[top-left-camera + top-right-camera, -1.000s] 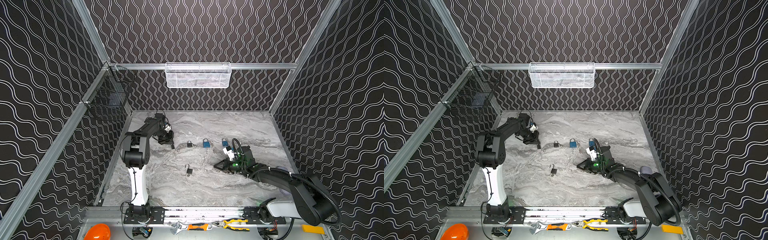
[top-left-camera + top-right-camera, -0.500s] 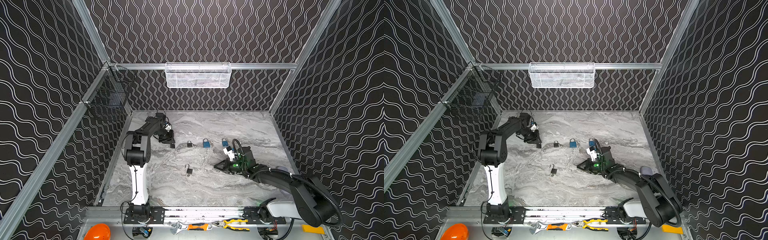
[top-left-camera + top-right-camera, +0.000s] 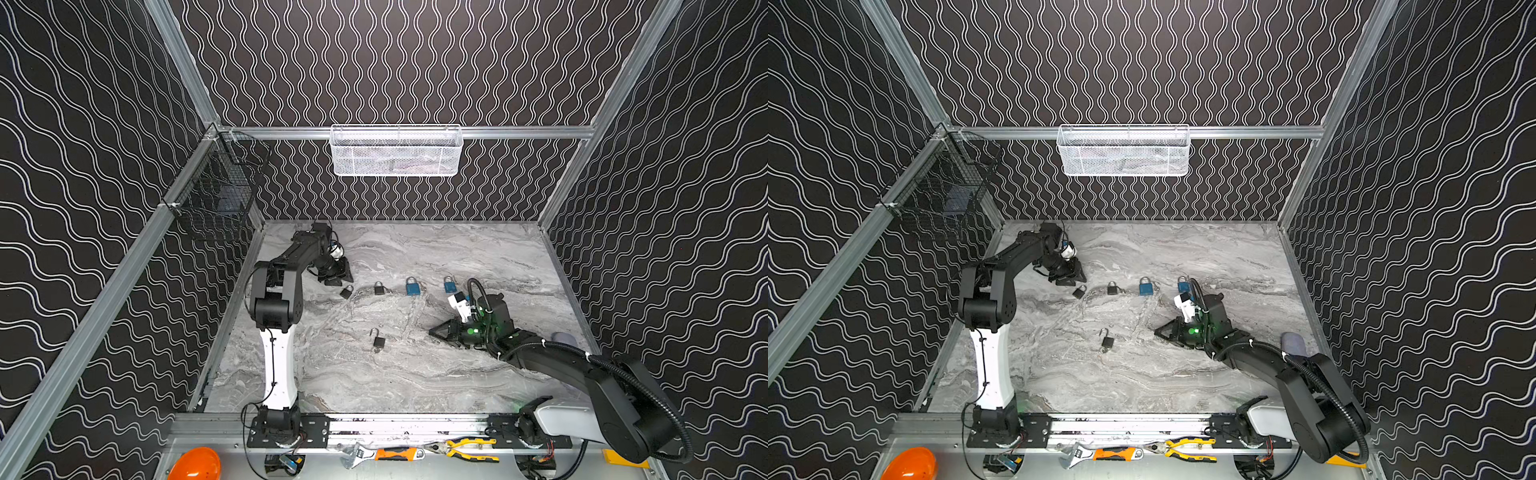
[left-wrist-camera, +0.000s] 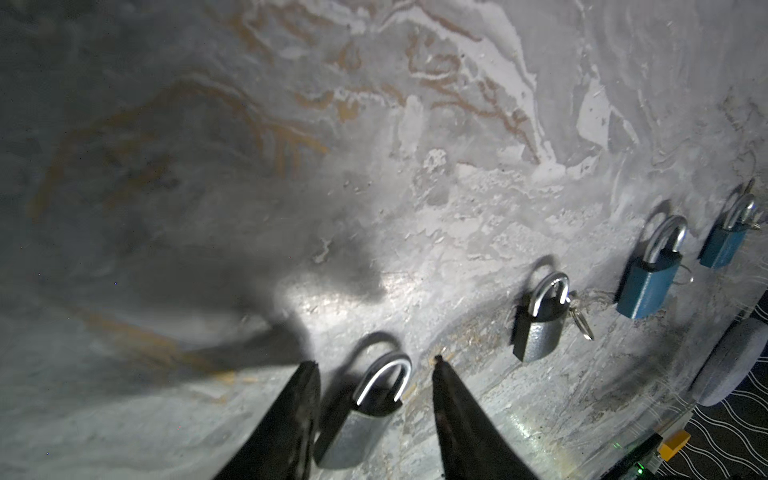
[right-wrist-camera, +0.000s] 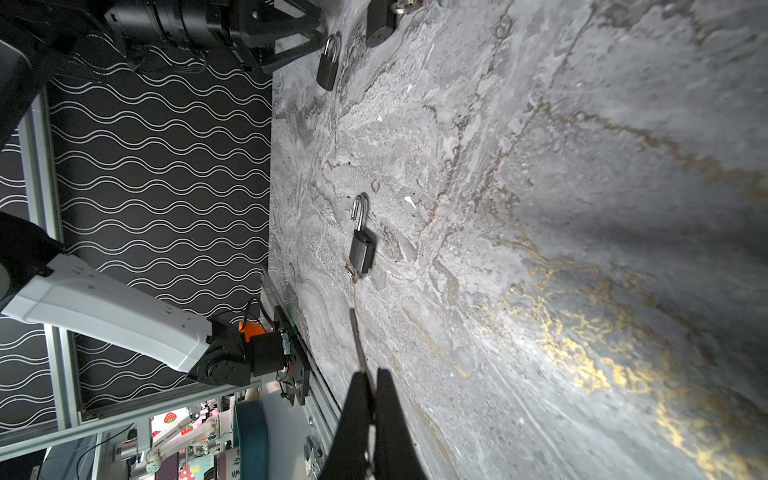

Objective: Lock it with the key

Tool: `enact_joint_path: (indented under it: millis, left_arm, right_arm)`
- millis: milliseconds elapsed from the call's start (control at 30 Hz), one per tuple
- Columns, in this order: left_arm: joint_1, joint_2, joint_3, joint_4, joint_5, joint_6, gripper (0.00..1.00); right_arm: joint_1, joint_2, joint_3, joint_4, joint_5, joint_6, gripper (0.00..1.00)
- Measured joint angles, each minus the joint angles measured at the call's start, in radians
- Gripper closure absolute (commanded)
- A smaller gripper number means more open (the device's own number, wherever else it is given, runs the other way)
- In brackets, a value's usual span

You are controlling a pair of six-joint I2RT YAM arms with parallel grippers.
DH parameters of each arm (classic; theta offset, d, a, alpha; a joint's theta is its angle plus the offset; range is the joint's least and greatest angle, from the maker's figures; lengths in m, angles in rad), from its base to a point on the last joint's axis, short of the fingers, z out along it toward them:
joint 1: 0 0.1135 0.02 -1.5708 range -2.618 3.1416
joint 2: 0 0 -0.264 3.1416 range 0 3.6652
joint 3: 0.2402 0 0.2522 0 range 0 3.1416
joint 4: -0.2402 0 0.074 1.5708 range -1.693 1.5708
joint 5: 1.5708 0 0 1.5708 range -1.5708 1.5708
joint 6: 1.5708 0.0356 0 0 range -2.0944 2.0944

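Note:
A grey padlock (image 4: 361,411) lies flat on the marble table, its shackle closed, between the fingers of my open left gripper (image 4: 373,360). Neither finger presses on it. In a top view that gripper (image 3: 340,281) sits at the far left with the padlock (image 3: 346,292) at its tips. Mid-table lies a black padlock (image 3: 378,340) with its shackle swung open, also seen in the right wrist view (image 5: 361,245). My right gripper (image 5: 374,374) is shut on a key (image 5: 356,336), whose thin blade points toward that padlock from a short way off.
A black padlock (image 3: 379,288) and two blue padlocks (image 3: 412,286) (image 3: 449,285) stand in a row right of the left gripper. A white mesh basket (image 3: 395,151) hangs on the back wall, a black wire basket (image 3: 216,199) on the left. Pliers (image 3: 469,446) lie on the front rail.
My left gripper's jaws have opened and let go of the grey padlock, which stays on the table. The right arm and its key have not moved.

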Motion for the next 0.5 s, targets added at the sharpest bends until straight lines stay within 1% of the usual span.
enact_joint_path:
  millis: [100,200,367,433,500]
  left_arm:
    - [0.0,-0.027,0.015,-0.014,-0.024,-0.004,0.37]
    - [0.0,-0.084,0.023,-0.023,-0.046,-0.012,0.32]
    - [0.0,-0.23,0.04,-0.053,-0.098,-0.035,0.26]
    - [0.0,-0.301,0.041,-0.063,-0.124,-0.051,0.2]
    - [0.0,-0.381,0.041,-0.079,-0.149,-0.057,0.08]
  right_arm:
    - [0.0,-0.016,0.0,-0.008,0.011,0.0,1.0]
    - [0.0,-0.034,0.002,-0.034,0.018,-0.003,1.0]
    - [-0.001,-0.061,0.031,-0.079,0.034,-0.026,1.0]
    - [-0.001,-0.067,0.049,-0.098,0.037,-0.042,1.0]
    - [-0.013,-0.072,0.069,-0.12,0.034,-0.06,1.0]
